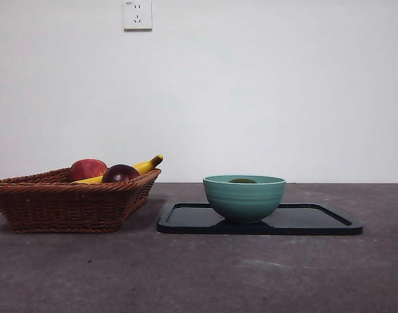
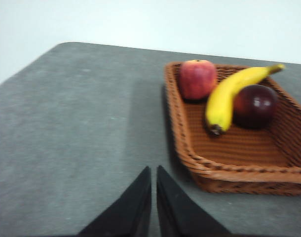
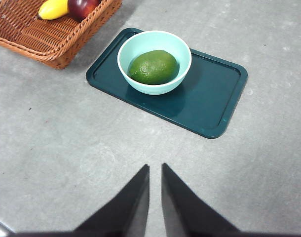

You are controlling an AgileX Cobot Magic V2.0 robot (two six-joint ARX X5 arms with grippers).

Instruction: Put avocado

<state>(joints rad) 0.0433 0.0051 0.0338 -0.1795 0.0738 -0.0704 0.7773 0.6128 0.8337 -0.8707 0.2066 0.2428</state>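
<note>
Item: avocado [image 3: 153, 67], lying in the teal bowl [image 3: 140, 45] on the dark tray [image 3: 214, 98].

Long axis flat, running roughly 8 to 2 o'clock in the right wrist view (its blunter end toward 2). Left gripper [image 2: 154, 180] and right gripper [image 3: 155, 177] both empty, jaws nearly pressed together, well back. Placement looks done; the sound course is keeping both arms clear of bowl and wicker basket [image 1: 68, 205].
</note>
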